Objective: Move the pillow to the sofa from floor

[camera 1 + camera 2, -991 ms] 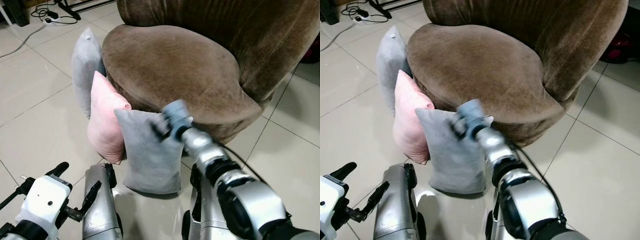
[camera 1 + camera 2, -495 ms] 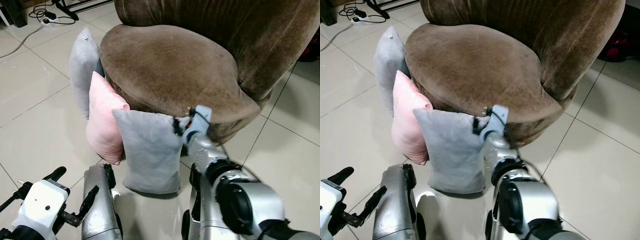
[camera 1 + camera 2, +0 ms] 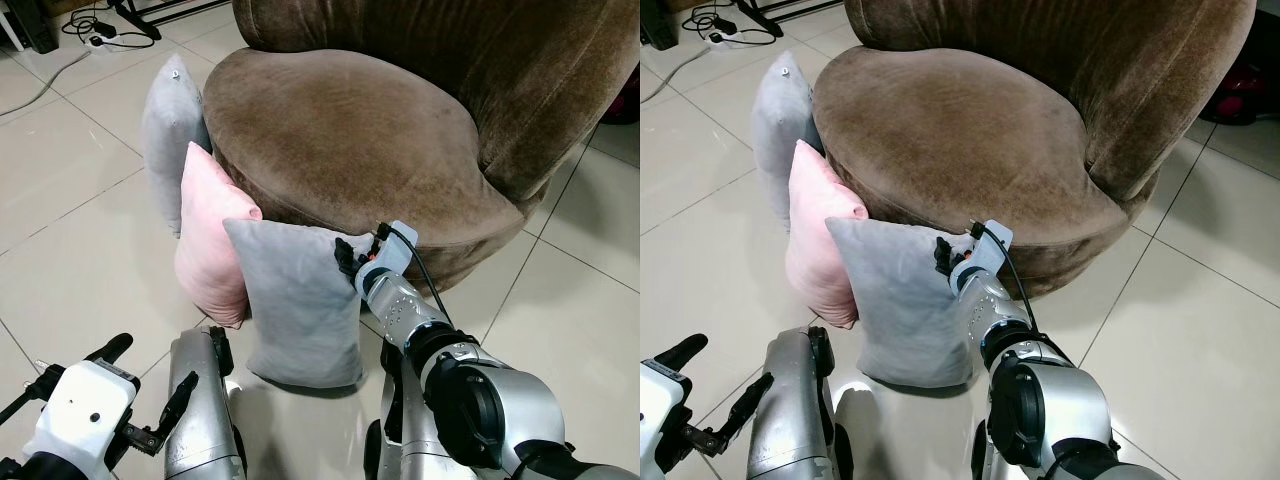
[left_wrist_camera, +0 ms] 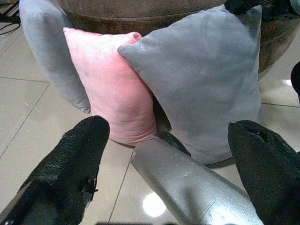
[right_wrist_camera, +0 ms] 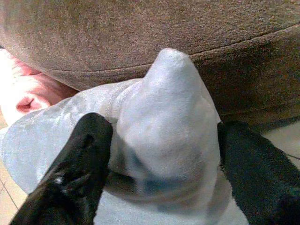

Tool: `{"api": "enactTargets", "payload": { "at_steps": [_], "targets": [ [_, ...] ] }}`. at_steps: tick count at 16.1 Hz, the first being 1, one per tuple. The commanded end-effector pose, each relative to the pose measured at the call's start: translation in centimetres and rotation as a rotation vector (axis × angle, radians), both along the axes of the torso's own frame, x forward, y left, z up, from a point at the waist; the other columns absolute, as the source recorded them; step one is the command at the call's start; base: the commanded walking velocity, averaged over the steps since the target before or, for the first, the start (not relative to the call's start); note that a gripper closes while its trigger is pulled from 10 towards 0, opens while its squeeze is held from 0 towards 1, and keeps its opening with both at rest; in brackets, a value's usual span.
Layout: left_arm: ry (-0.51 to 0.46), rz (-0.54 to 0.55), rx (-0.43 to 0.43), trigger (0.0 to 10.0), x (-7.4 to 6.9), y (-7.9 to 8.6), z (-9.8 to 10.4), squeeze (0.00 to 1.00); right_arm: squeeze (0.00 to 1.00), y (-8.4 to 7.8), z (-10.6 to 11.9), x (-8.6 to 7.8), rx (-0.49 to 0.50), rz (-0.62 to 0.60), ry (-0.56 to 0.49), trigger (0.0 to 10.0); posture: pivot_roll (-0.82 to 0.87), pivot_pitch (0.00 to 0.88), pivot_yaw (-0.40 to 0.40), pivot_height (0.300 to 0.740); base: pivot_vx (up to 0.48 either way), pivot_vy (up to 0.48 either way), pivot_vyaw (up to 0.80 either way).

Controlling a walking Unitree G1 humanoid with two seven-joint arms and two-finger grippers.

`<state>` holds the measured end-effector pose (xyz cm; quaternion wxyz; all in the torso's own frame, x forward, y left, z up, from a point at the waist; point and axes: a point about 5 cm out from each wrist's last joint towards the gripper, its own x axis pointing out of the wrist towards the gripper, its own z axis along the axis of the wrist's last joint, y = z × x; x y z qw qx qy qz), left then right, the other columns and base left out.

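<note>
Three pillows stand on the tiled floor, leaning on a round brown sofa [image 3: 350, 130]. The front one is a grey pillow [image 3: 295, 310], with a pink pillow [image 3: 210, 240] behind it and another grey pillow [image 3: 170, 130] farthest back. My right gripper [image 3: 350, 258] is at the front grey pillow's top right corner [image 5: 164, 117]. It is open, one black finger [image 5: 84, 159] on each side of that corner. My left gripper [image 3: 150, 375] hangs low on the left, open and holding nothing, apart from the pillows.
Cables and a power strip [image 3: 95, 30] lie on the floor at the far left. My silver legs [image 3: 200, 420] stand just in front of the pillows. Open tiled floor [image 3: 70, 230] lies to the left, and more to the right of the sofa.
My right gripper has come down from in front of the sofa's edge to the front grey pillow's top right corner. The pillows have not moved.
</note>
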<state>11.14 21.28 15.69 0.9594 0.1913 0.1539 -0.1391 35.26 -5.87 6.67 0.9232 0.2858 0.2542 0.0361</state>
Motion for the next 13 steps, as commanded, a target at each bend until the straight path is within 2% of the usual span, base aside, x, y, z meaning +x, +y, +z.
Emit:
{"api": "enactTargets", "payload": {
  "at_steps": [1, 13],
  "targets": [
    [0.007, -0.008, 0.008, 10.0, -0.31, -0.03, 0.29, 0.00, 0.00, 2.84, -0.55, -1.19, 0.058, 0.054, 0.027, 0.0, 0.13, 0.174, -0.029, 0.445, 0.000, 0.000, 0.00],
    [0.010, -0.013, 0.007, 10.0, -0.32, -0.09, 0.32, 0.00, 0.00, 3.15, -0.83, -1.50, 0.022, 0.097, 0.015, 0.0, 0.13, 0.177, -0.024, 0.445, 0.000, 0.000, 0.00]
  ]
}}
